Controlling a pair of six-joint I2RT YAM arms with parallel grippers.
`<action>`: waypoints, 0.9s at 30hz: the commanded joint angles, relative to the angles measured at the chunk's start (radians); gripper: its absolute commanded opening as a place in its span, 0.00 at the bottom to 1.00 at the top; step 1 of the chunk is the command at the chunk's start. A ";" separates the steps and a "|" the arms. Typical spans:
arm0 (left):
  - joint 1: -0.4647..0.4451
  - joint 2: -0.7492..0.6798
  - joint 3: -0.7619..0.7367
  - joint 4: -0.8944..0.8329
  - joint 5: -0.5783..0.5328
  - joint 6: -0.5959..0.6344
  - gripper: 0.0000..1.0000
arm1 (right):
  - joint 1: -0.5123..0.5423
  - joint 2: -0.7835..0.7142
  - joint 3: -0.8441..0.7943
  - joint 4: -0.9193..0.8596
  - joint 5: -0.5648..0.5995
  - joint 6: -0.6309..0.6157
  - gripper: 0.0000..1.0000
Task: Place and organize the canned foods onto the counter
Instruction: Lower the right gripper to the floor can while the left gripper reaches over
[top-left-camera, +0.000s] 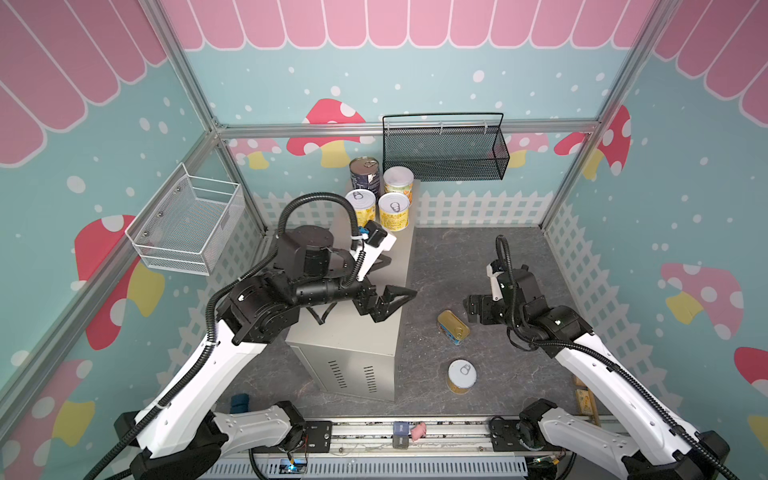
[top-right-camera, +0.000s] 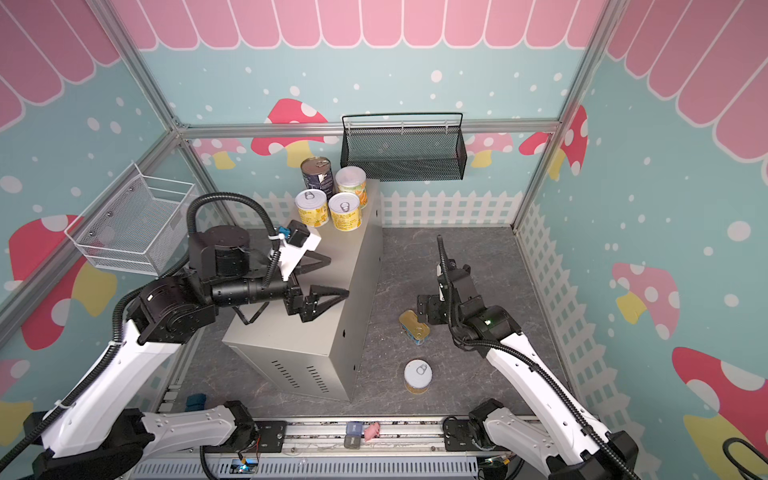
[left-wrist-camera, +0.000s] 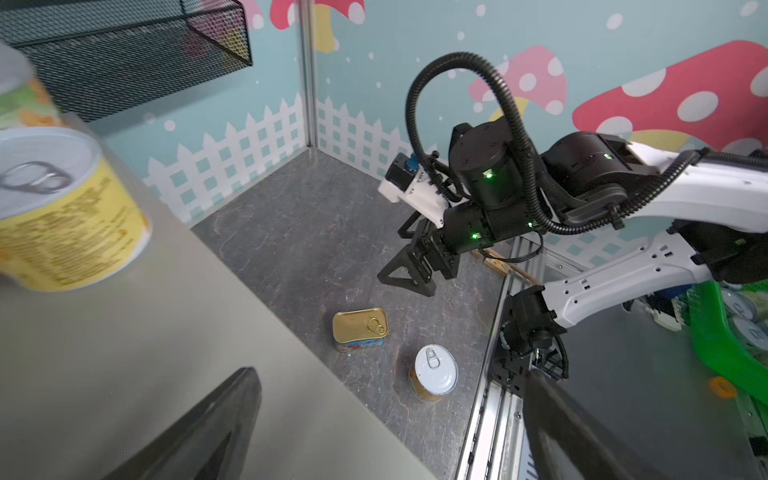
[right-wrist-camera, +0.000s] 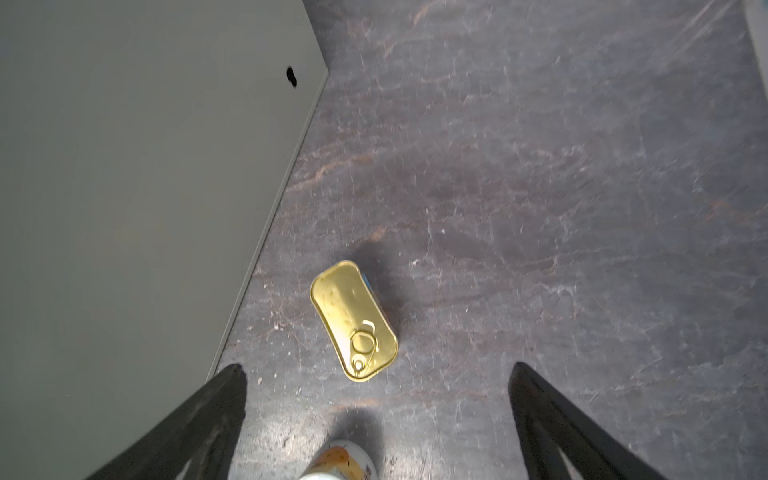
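Left gripper (top-left-camera: 402, 277): jaws spread wide, nothing in them. It hovers over the top of the counter (top-left-camera: 357, 336) about midway along, tips near the right long edge. Right gripper (right-wrist-camera: 377, 368): also spread wide and empty, pointing down at the desk (top-left-camera: 478, 257) to the right of the counter. In the right wrist view the gold-topped tin (right-wrist-camera: 353, 320) lies just ahead of the fingers (right-wrist-camera: 224, 399), in the span between them, not touched.

Four cans stand upright in a tight two-by-two block at the far end of the counter top. The navy can (top-left-camera: 365, 172) is at the far left corner, with the white-lidded yellow can (top-left-camera: 398, 180) beside it at the far right corner. Just in front of those are the left yellow-label can (top-left-camera: 360, 205) and the right yellow-label can (top-left-camera: 394, 210). Can't tell whether they touch.

The gold-topped tin lies flat on the desk, pull tab up, near the counter's right side toward its near end, clear of it. The third yellow-label can (top-left-camera: 461, 376) is upright on the desk, closer to the front edge and off the counter's near right corner, apart from the tin.

Black mesh basket (top-left-camera: 446, 149) on the back wall, white wire basket (top-left-camera: 191, 224) on the left wall
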 joint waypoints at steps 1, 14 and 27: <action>-0.102 0.056 0.050 -0.077 -0.141 0.018 0.99 | 0.023 -0.058 -0.058 -0.089 -0.064 0.068 0.99; -0.302 0.168 0.141 -0.110 -0.246 -0.005 0.99 | 0.339 -0.094 -0.304 -0.025 -0.029 0.283 0.99; -0.317 0.159 0.149 -0.122 -0.245 -0.008 0.99 | 0.469 -0.018 -0.430 0.117 -0.025 0.361 0.97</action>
